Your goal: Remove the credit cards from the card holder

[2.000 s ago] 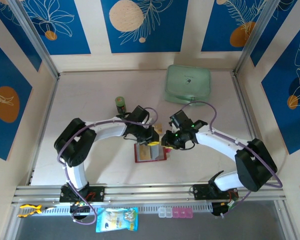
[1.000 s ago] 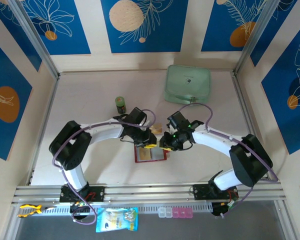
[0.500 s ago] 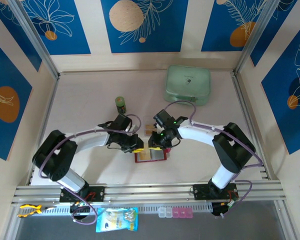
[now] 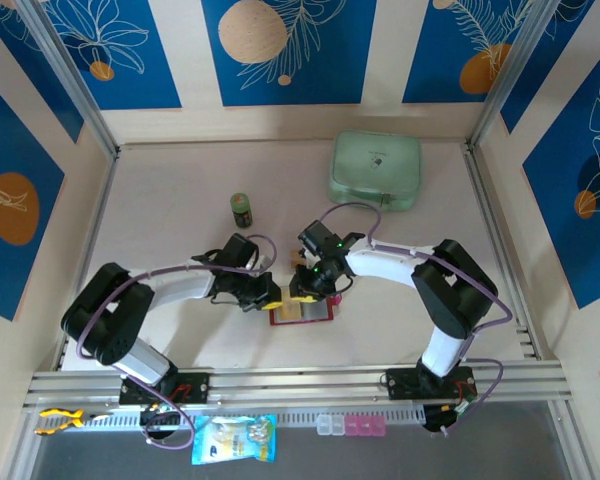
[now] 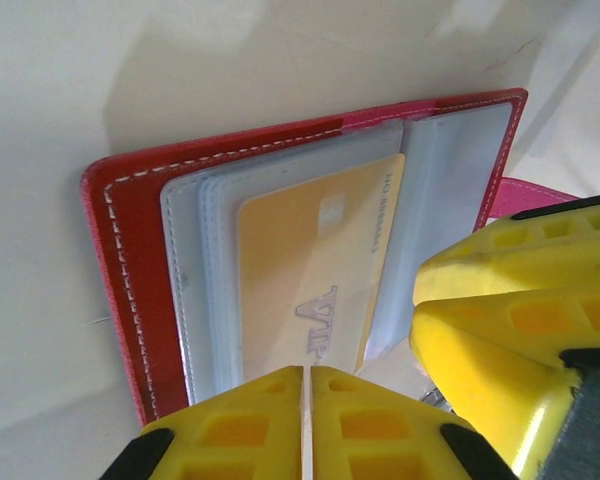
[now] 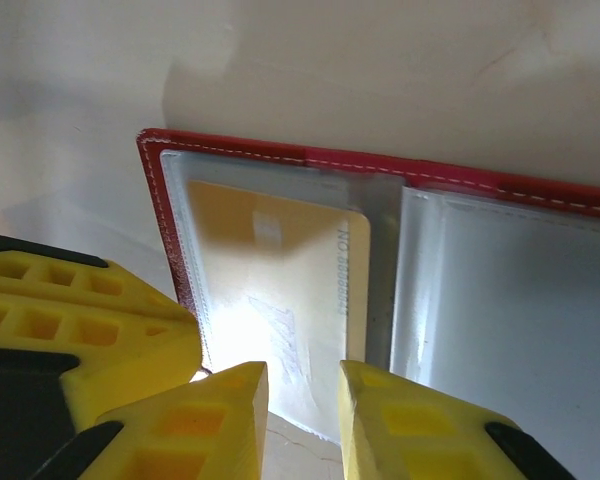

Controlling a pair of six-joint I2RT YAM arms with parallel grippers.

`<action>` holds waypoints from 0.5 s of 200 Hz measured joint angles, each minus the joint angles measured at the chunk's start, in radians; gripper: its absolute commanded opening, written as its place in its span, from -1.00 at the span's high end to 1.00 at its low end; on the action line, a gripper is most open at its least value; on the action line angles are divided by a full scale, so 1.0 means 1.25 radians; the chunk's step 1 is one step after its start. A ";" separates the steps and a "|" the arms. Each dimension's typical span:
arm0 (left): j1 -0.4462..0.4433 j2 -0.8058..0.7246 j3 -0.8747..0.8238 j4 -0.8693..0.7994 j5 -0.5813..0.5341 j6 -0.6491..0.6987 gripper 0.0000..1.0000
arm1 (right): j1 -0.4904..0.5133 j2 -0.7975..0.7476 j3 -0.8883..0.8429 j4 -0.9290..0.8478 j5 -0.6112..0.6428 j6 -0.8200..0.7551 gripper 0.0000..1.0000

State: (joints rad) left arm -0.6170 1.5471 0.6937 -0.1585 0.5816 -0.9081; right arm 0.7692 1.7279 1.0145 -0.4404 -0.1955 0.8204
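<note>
Stitched red leather-look card holder [image 5: 130, 280], glossy clear plastic sleeves [image 5: 450, 170].

1. Left gripper [image 4: 272, 297] and right gripper [image 4: 300, 291] stood just beside each other over the far edge of the card holder [image 4: 305, 313]; little room lay between them.
2. Open table [image 4: 370, 335] lay along the holder's near and right sides.
3. Green bottle [image 4: 241, 209] and mint-green case [image 4: 375, 170] stood well apart, farther back.

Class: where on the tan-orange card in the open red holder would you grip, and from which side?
Probably its short edge nearest the left gripper, approached low from that side: the tan-orange card lies flat inside a clear sleeve of the card holder, its faces covered.
</note>
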 measured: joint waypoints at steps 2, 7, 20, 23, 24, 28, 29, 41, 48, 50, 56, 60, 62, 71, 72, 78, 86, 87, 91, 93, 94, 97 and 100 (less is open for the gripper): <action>0.000 0.001 0.000 -0.001 0.000 0.001 0.85 | 0.001 0.001 0.000 0.000 -0.001 0.000 0.51; 0.000 0.002 0.000 -0.005 -0.002 0.000 0.86 | 0.001 0.002 0.001 0.002 -0.002 0.000 0.52; 0.000 0.005 0.000 -0.013 -0.006 0.002 0.86 | 0.001 0.009 0.002 0.004 -0.006 0.000 0.52; 0.000 0.005 0.000 -0.014 -0.006 0.003 0.86 | 0.001 0.010 0.002 0.004 -0.007 0.000 0.52; 0.000 0.005 0.000 -0.014 -0.007 0.003 0.87 | 0.001 0.010 0.003 0.004 -0.008 0.000 0.52; 0.000 0.005 0.000 -0.016 -0.008 0.005 0.87 | 0.001 0.014 0.004 0.004 -0.010 0.000 0.53; 0.000 0.005 0.000 -0.017 -0.008 0.006 0.87 | 0.001 0.014 0.004 0.004 -0.010 0.000 0.53; 0.000 0.005 0.000 -0.020 -0.009 0.009 0.87 | 0.001 0.021 0.008 0.005 -0.013 0.000 0.53; 0.000 0.005 0.000 -0.022 -0.011 0.011 0.87 | 0.001 0.025 0.010 0.005 -0.015 0.000 0.53; 0.000 0.005 0.000 -0.023 -0.011 0.013 0.87 | 0.001 0.026 0.011 0.005 -0.015 0.000 0.53; 0.000 0.005 0.000 -0.024 -0.011 0.014 0.87 | 0.002 0.030 0.013 0.005 -0.015 0.000 0.53; 0.000 0.005 0.000 -0.026 -0.011 0.015 0.88 | 0.002 0.031 0.014 0.005 -0.015 0.000 0.53; 0.000 0.005 0.000 -0.026 -0.011 0.015 0.88 | 0.002 0.033 0.014 0.005 -0.015 0.000 0.53; 0.000 0.005 0.000 -0.029 -0.012 0.016 0.87 | 0.002 0.037 0.016 0.005 -0.015 0.000 0.53; 0.000 0.005 0.000 -0.029 -0.012 0.016 0.87 | 0.002 0.037 0.016 0.005 -0.015 0.000 0.53; 0.000 0.005 0.000 -0.031 -0.012 0.017 0.87 | 0.002 0.039 0.016 0.005 -0.015 0.000 0.53; 0.000 0.005 0.000 -0.033 -0.013 0.019 0.88 | 0.002 0.042 0.016 0.003 -0.015 0.000 0.53; 0.000 0.005 0.000 -0.033 -0.014 0.020 0.88 | 0.002 0.042 0.016 0.003 -0.015 0.000 0.53; 0.000 0.005 0.000 -0.034 -0.014 0.020 0.88 | 0.002 0.043 0.017 0.002 -0.015 0.000 0.53; 0.000 0.005 0.000 -0.034 -0.014 0.021 0.88 | 0.002 0.044 0.017 0.001 -0.015 0.000 0.53; 0.000 0.005 0.000 -0.034 -0.014 0.021 0.88 | 0.002 0.044 0.017 0.001 -0.015 0.000 0.53; 0.000 0.005 0.000 -0.035 -0.015 0.021 0.88 | 0.002 0.045 0.018 0.001 -0.015 0.000 0.53; 0.000 0.005 0.000 -0.035 -0.016 0.021 0.88 | 0.002 0.045 0.018 0.000 -0.014 0.000 0.52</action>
State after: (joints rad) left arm -0.6170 1.5536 0.6937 -0.2028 0.5617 -0.8814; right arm 0.7723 1.7847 1.0374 -0.4408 -0.2134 0.8200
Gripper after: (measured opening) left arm 0.062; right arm 0.235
